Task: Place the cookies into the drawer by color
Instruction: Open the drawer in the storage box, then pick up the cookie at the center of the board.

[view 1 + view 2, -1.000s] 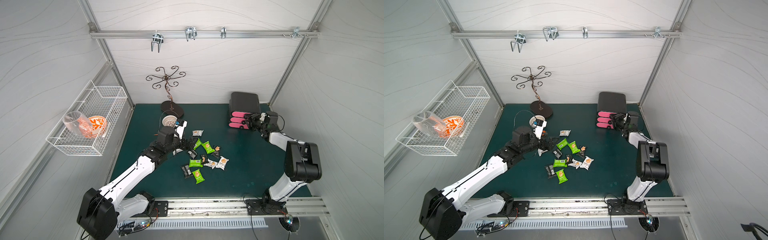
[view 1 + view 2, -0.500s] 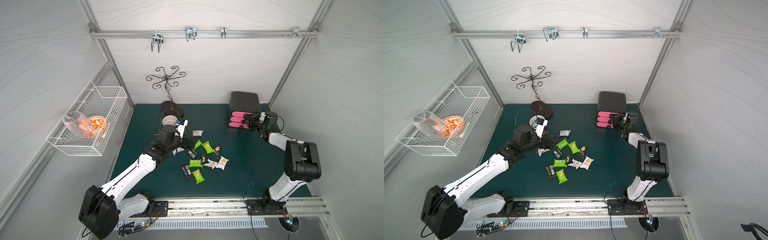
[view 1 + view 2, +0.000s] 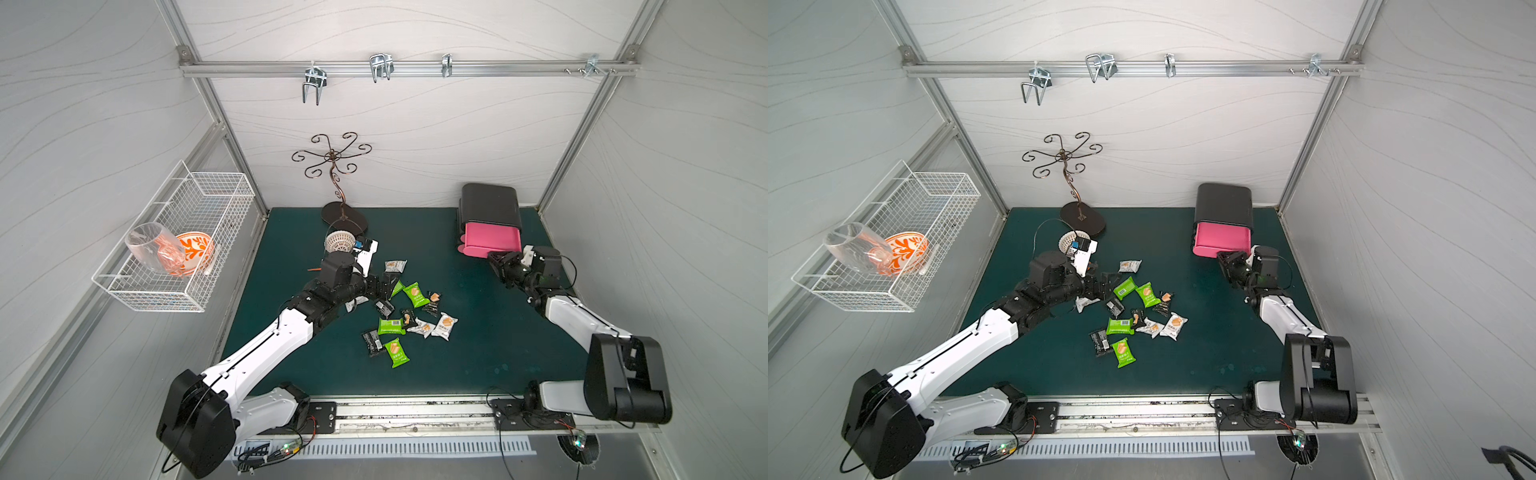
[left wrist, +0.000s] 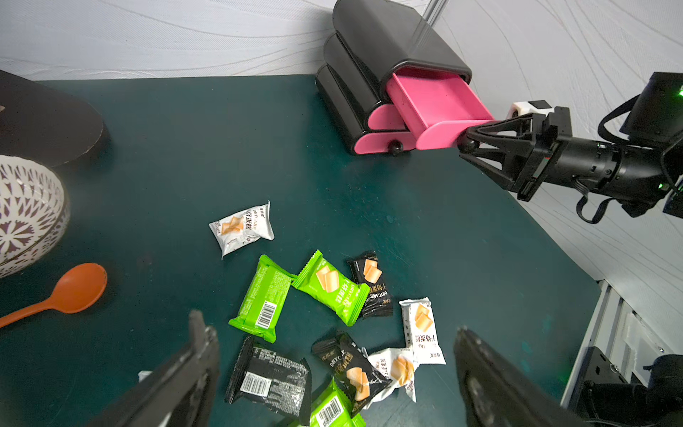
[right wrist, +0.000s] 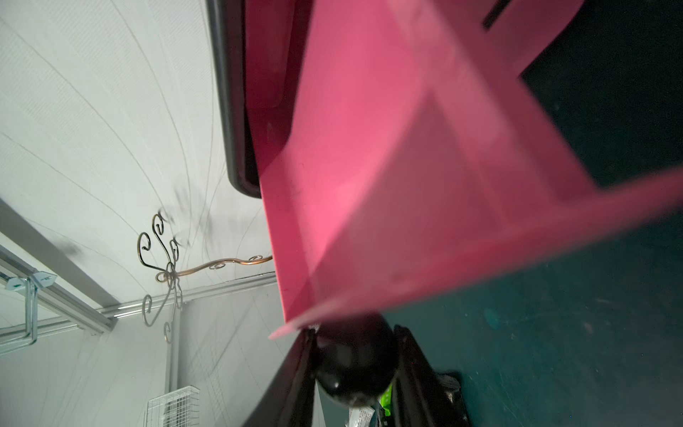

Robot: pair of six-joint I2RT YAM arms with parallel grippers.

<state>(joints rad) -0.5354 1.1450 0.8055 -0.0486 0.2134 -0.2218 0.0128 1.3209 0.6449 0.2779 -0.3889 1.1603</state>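
Observation:
The cookies [image 3: 416, 293] [image 3: 1148, 294] are green, black and white packets scattered mid-mat. My left gripper [image 3: 384, 286] [image 3: 1106, 284] hovers open at the pile's left edge. In the left wrist view its fingers straddle black and green packets [image 4: 330, 286], with nothing held in the left gripper [image 4: 332, 329]. The black cabinet [image 3: 488, 203] stands at the back right, and its top pink drawer [image 3: 492, 239] [image 3: 1223, 239] [image 4: 432, 100] [image 5: 406, 166] is pulled out and empty. My right gripper [image 3: 496, 259] [image 3: 1225, 259] [image 4: 467, 142] [image 5: 354, 344] is shut on that drawer's black knob [image 5: 353, 362].
Two lower pink drawers [image 4: 384, 118] are shut. A patterned bowl [image 3: 340, 241] and an orange spoon [image 4: 70, 290] lie left of the pile, before a metal hook stand [image 3: 344, 216]. A wire basket [image 3: 178, 241] hangs on the left wall.
My right gripper closed on the knob and drew the top drawer out toward the front. The left gripper edged closer to the packets.

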